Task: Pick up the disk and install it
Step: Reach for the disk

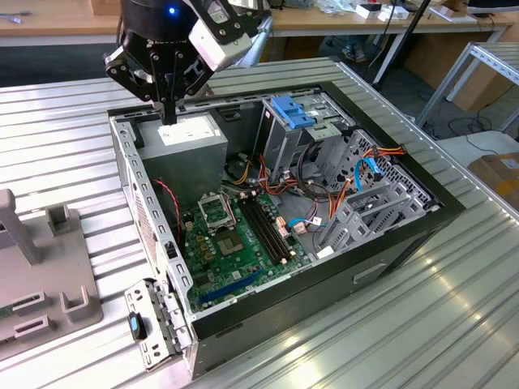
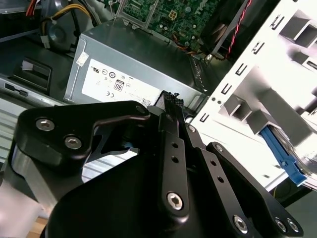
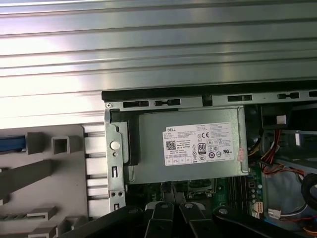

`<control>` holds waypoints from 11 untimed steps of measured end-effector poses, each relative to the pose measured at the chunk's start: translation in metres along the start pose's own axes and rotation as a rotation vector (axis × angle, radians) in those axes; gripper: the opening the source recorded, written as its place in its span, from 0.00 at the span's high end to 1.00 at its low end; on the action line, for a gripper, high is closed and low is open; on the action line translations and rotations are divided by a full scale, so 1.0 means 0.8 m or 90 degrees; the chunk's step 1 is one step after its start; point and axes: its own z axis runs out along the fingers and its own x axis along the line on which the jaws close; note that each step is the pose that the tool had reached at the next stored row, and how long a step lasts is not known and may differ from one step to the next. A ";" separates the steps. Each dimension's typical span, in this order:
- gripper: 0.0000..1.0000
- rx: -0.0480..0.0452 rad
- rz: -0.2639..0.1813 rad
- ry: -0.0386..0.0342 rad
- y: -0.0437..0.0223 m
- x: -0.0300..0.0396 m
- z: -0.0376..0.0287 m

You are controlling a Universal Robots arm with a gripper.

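Note:
My black gripper (image 1: 168,112) hangs over the back left corner of the open computer case (image 1: 389,243). It sits just above the grey power-supply box (image 1: 190,136), fingers together and holding nothing. Both wrist views look past the fingertips (image 3: 174,203) onto that box (image 3: 193,144) and its white label (image 2: 116,84). On the grey fixture (image 3: 54,168) beside the case lies a strip of bright blue plastic (image 3: 11,144), also seen in the second wrist view (image 2: 281,154). That strip is the disk's frame; the disk's grey metal shows beside it in the second wrist view.
Inside the case are the green motherboard (image 1: 235,235), bundled cables (image 1: 324,194) and a metal drive cage with a blue bracket (image 1: 292,109) on top. The case rests on a ribbed metal table (image 1: 65,121). The grey fixture (image 1: 40,275) stands at the exterior view's left.

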 end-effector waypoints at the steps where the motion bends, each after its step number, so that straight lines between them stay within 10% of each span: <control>1: 0.89 0.0000 0.000 0.0000 -0.0001 0.0008 0.0000; 11: 0.89 0.0000 0.000 0.0000 -0.0010 0.0133 -0.0004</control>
